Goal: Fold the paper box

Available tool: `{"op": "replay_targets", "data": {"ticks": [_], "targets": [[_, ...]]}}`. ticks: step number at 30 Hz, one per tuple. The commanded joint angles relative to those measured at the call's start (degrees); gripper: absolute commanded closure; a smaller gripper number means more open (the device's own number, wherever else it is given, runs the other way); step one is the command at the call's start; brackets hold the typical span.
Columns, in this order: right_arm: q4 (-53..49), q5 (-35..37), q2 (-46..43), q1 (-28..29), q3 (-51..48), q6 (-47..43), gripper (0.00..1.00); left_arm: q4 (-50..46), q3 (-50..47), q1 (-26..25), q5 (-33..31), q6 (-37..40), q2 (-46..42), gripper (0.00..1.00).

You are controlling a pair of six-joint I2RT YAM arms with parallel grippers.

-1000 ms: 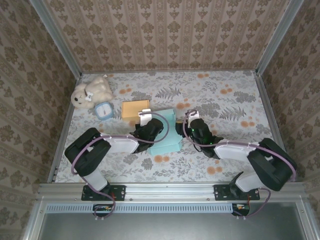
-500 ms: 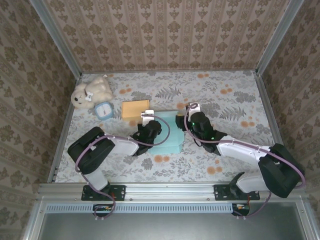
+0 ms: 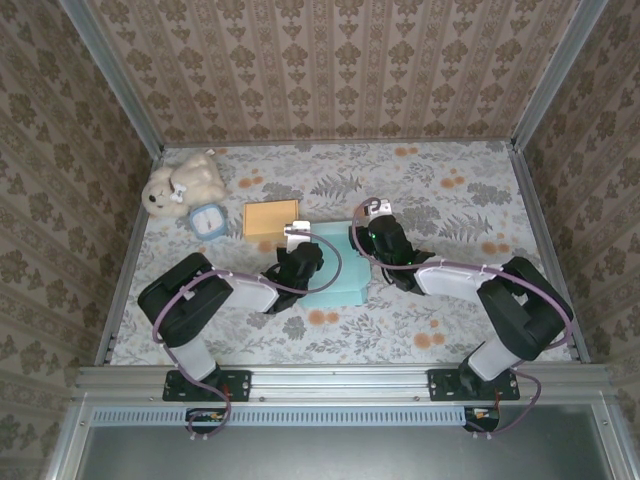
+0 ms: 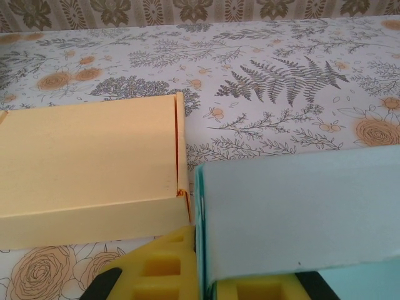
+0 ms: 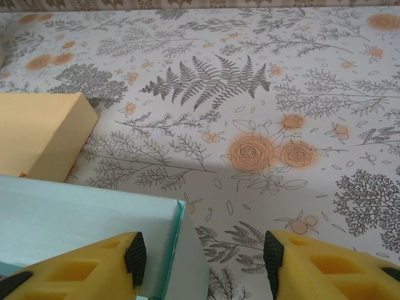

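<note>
Arms low, converging: left end effector (image 4: 201, 278) clamps teal paper box (image 4: 294, 212) wall; right end effector (image 5: 203, 253), parted, straddles its corner.

- My left arm (image 3: 235, 288) reaches from the lower left toward frame centre, its left gripper (image 4: 200, 278) pinched tight on the paper box (image 4: 294, 212) wall.
- My right arm (image 3: 455, 278) stretches in from the lower right, the right gripper (image 5: 203, 259) with jaws standing apart.

We take this for a robot lab booth dressed up as a home: metal posts (image 3: 112, 75) frame wallpapered walls (image 3: 330, 70), a flowered cloth (image 3: 450, 200) lines its floor, and a teddy bear (image 3: 185, 185) and small blue clock (image 3: 209, 221) sit in the far left corner.
</note>
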Motion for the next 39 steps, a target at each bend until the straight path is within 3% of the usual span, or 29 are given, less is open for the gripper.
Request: {"op": "replay_targets", "data": {"ticks": [1,8,22,39], "targets": [[-0.92,1.63,2.16,-0.53,0.05,-0.91,0.44,0.66,-0.68,-0.47,0.61,1.29,1.80,1.00],[-2.12,-0.43,-3.05,-0.57,-0.57,-0.45,0.44,0.66,0.11,-0.33,1.04,1.92,2.71,1.00],[-6.85,-1.46,-22.12,-0.57,-5.67,0.87,0.43,-4.52,1.63,-0.30,1.74,2.61,0.86,1.00],[-7.92,-1.77,-33.46,-0.57,-10.45,-0.58,0.43,-29.90,8.06,2.18,9.82,-1.51,-9.41,1.00]]}}
